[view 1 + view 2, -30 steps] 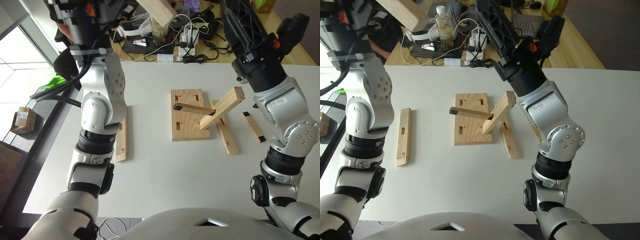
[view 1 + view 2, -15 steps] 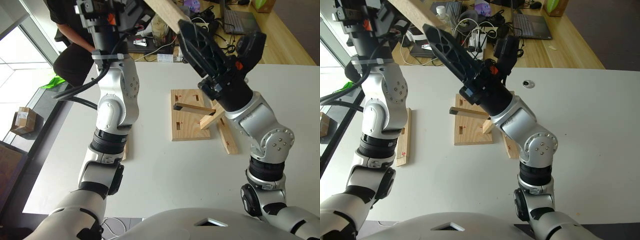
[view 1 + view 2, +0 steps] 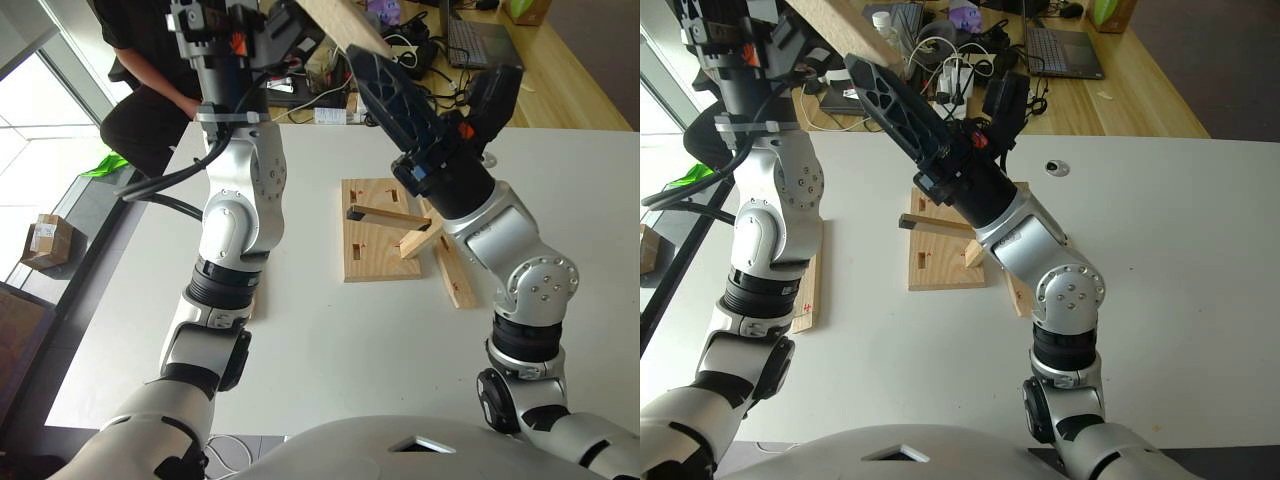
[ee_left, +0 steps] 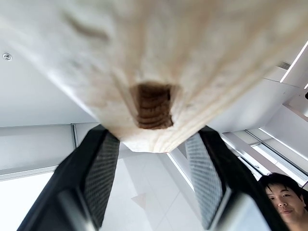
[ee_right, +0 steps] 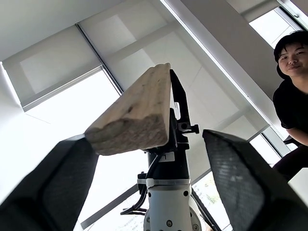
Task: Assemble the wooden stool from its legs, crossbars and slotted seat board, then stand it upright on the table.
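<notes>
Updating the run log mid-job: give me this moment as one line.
left claw shut on leg, held high | right claw open near leg's end | seat board flat on table

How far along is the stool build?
Done: one dark-tipped wooden crossbar looks plugged into an upright wooden leg, which stands in the slotted seat board. In hand: the left pincer grips a raised wooden leg; the open right pincer is near its end. Left: two loose legs on the white table, the other three seat joints, standing it upright.

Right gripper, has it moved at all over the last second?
Yes. The right gripper swung toward the robot's left, from right of the seat board to above it, nearer the raised wooden leg.
</notes>
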`<state>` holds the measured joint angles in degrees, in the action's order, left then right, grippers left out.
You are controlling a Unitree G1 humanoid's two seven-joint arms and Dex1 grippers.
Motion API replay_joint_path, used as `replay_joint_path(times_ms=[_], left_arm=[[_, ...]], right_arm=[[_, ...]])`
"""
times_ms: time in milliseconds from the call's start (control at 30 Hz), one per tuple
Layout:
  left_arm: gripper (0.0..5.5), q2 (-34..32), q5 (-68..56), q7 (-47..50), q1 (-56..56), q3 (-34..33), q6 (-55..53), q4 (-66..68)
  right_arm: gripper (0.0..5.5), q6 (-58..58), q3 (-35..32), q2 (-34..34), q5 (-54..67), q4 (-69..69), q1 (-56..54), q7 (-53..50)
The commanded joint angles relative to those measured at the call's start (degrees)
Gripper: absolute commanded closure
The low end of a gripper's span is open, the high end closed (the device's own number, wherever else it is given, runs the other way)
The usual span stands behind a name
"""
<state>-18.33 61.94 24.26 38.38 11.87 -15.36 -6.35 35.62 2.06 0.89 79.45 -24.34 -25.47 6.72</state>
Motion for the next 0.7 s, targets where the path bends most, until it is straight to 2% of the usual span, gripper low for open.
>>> replay_joint_path(times_ms=[33,267,700], left_arm=[[3.42,-0.10,0.70,-0.53,-0.31,-0.02,0.06,-0.31],[3.42,-0.04,1.23,-0.67,-0.55,0.08,-0.09,-0.38],[3.42,-0.64,2.05,-1.93,-3.80,0.05,0.04,-1.88]], right_arm=[[2.50,-0.49,-0.43,-0.65,-0.33,-0.29,-1.19,0.11],[3.40,-0.64,-0.79,-0.85,-0.18,-0.40,-1.45,0.67],[3.52,-1.91,-3.61,-0.44,-0.69,0.98,-3.04,0.02]])
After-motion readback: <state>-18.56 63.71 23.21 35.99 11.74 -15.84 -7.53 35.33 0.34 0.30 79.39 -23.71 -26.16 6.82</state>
